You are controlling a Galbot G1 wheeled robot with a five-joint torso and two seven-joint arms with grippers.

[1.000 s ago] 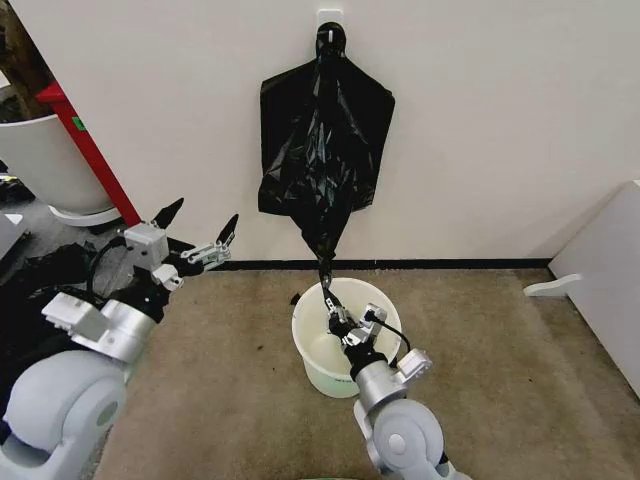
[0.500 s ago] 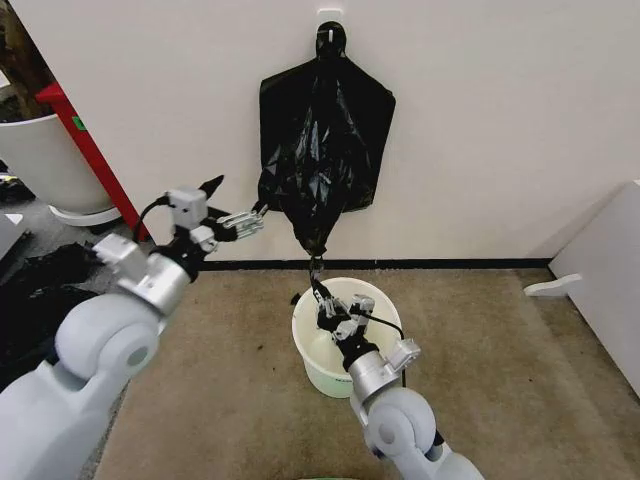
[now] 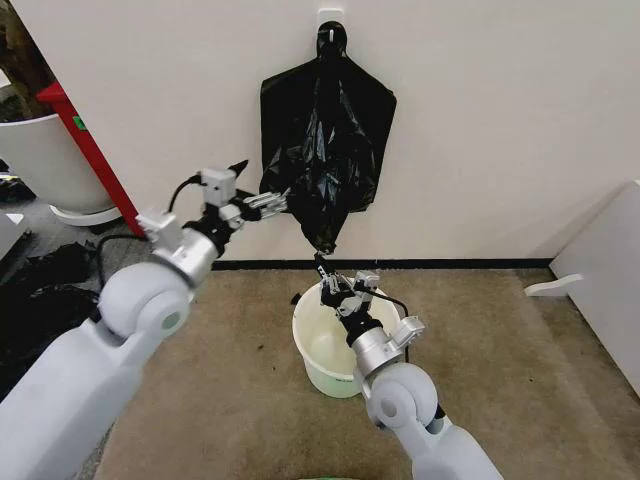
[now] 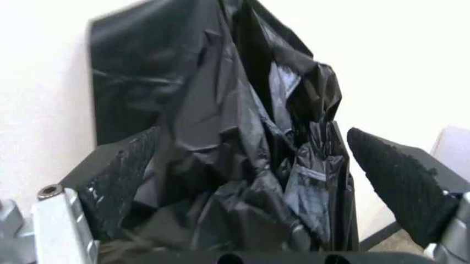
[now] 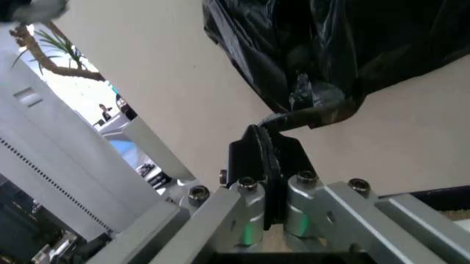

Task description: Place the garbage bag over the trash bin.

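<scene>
At the left of the head view, the left gripper (image 3: 262,203) is held open, its pads (image 4: 121,176) still short of the garbage bag (image 3: 327,150), which hangs from a wall hook (image 3: 331,36). Lower, the right gripper (image 3: 328,281) is clamped on the bag's twisted tail above the trash bin (image 3: 322,366). Thin film could tear if it is pulled against the hook. Little room is left by the wall behind; open carpet (image 3: 500,350) is offered to the right.
</scene>
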